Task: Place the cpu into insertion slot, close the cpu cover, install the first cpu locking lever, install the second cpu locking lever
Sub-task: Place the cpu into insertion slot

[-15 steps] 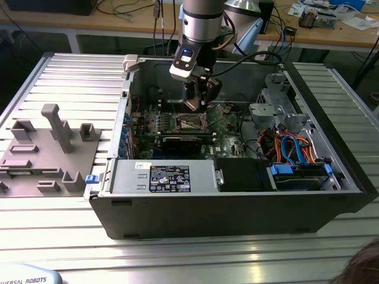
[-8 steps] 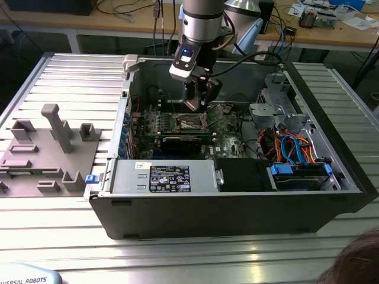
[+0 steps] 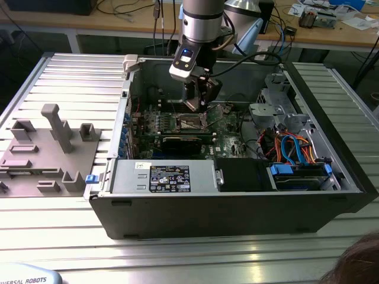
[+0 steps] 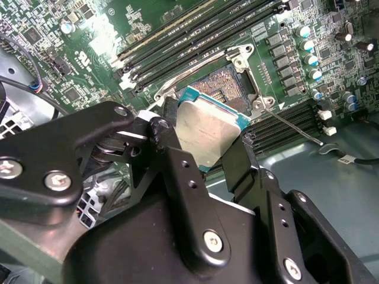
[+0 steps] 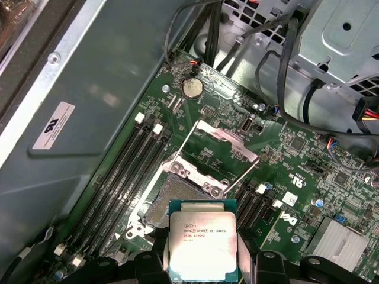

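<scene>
Items on my screens, logged as seen:

1. Gripper [image 3: 200, 100]: I see it hanging inside the open computer case [image 3: 237, 207], over the green motherboard [image 3: 222, 127]. In both wrist views its black fingers [image 4: 177, 165] pinch the cpu by two opposite edges.
2. Cpu [image 5: 202, 245]: dull silver top faces up. It sits tilted in the second wrist view [image 4: 208, 127], held over the near edge of the insertion slot and not seated.
3. Insertion slot [image 5: 180, 192]: I see bare contacts inside a silvery frame, also in the second wrist view [image 4: 224, 81].
4. Cpu cover [image 5: 225, 135]: swung open and lying back beyond the slot.
5. Locking lever [image 5: 183, 141] on one flank of the cover and second locking lever [image 5: 243, 177] on the other. Both are thin rods, unlatched.
6. Memory slots [image 5: 127, 171]: long and black, beside the slot.
7. Coin cell [image 5: 190, 87]: past the cover.
8. Grey fixture tray [image 3: 41, 148]: outside the case, on the exterior view's left.
9. A person's head [image 3: 358, 260]: at the lower corner on the exterior view's right.
</scene>
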Motion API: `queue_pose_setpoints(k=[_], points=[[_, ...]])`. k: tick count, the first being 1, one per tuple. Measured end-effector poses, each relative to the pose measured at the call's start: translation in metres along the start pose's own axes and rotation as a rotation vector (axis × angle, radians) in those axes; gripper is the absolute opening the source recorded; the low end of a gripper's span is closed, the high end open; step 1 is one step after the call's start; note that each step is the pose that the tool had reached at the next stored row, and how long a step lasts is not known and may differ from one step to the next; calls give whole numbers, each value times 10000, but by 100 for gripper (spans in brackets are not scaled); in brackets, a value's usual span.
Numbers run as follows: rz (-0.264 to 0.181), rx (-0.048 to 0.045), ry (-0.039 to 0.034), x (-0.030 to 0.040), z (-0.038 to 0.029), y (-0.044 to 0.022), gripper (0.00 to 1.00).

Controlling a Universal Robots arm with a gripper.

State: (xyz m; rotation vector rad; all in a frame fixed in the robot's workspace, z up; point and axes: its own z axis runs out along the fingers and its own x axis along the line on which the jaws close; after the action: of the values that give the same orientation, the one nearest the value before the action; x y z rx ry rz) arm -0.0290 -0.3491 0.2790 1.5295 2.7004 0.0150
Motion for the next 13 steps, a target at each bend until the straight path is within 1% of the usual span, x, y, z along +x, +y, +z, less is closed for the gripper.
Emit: queue_pose_setpoints(k=[13], points=[[68,2,-2,0,6,0,54]])
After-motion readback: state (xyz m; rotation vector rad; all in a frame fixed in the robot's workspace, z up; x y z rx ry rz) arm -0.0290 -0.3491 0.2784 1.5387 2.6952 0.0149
